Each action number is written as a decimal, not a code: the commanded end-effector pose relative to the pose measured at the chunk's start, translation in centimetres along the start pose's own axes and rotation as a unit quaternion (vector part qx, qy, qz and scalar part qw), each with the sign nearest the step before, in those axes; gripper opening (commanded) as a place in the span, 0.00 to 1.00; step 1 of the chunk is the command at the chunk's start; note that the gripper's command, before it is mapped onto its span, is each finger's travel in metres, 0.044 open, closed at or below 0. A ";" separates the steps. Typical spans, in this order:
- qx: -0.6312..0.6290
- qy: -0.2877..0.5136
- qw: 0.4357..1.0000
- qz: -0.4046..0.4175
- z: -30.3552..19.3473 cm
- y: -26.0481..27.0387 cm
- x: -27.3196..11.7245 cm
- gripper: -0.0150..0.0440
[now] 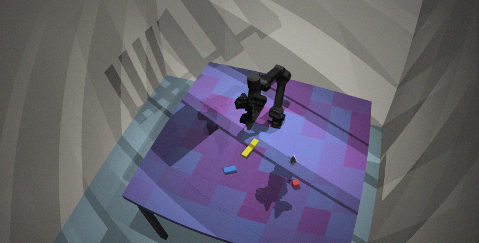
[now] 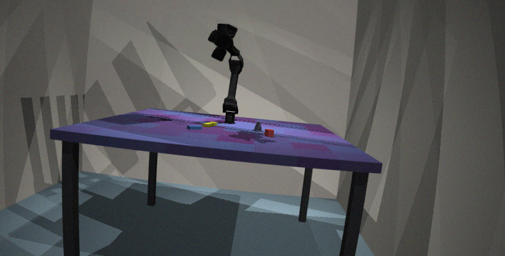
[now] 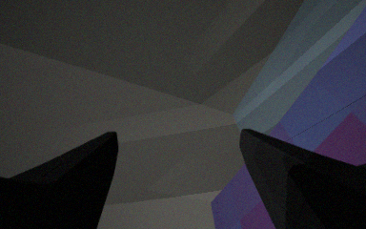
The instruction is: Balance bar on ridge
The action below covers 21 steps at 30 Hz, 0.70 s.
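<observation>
My hand [image 1: 247,114] [image 2: 218,45] [image 3: 180,138] was released, its fingertips parted with nothing between them, high over the bench [image 1: 161,186] [image 2: 212,156] [image 3: 352,135]. Well below it and apart from it, the yellow bar [image 1: 249,148] [image 2: 209,124] lay flat on the bench, out of my wrist view. Near the bar was the blue block [image 1: 230,169] [image 2: 194,127], also lying flat. Farther off stood the dark grey ridge [image 1: 293,160] [image 2: 258,126], well apart from the bar and bearing no load, and near that ridge sat the red cube [image 1: 295,183] [image 2: 269,133].
</observation>
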<state>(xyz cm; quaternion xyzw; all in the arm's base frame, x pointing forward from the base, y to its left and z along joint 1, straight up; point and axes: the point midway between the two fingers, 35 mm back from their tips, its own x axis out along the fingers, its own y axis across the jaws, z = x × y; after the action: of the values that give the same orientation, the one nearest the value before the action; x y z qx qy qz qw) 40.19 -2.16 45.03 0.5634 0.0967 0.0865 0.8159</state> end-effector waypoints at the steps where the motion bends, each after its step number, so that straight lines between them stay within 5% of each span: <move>1: -0.031 0.001 0.997 -0.071 -0.2 -4.4 0.2 0.79; 21: -0.181 0.134 0.904 -0.365 -4.2 -22.2 -5.3 0.79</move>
<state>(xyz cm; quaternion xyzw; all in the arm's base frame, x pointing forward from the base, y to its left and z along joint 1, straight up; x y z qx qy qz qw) 36.43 -7.09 25.90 0.3533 0.3369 -0.1143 0.8652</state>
